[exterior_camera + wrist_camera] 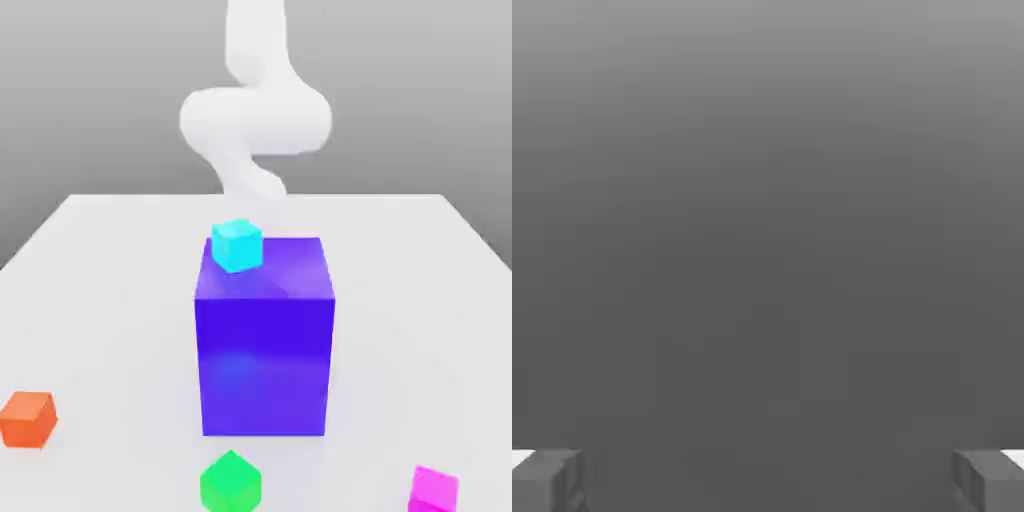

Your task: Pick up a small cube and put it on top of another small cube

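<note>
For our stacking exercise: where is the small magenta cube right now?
In the exterior view, the magenta cube sits on the table at the lower right, right of the green cube and in front of the big blue block.

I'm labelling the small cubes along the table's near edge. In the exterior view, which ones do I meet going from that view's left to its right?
Orange cube → green cube → magenta cube.

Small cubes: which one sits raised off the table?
The cyan cube: it rests atop the big blue-violet block; the orange, green and magenta ones lie on the table.
</note>
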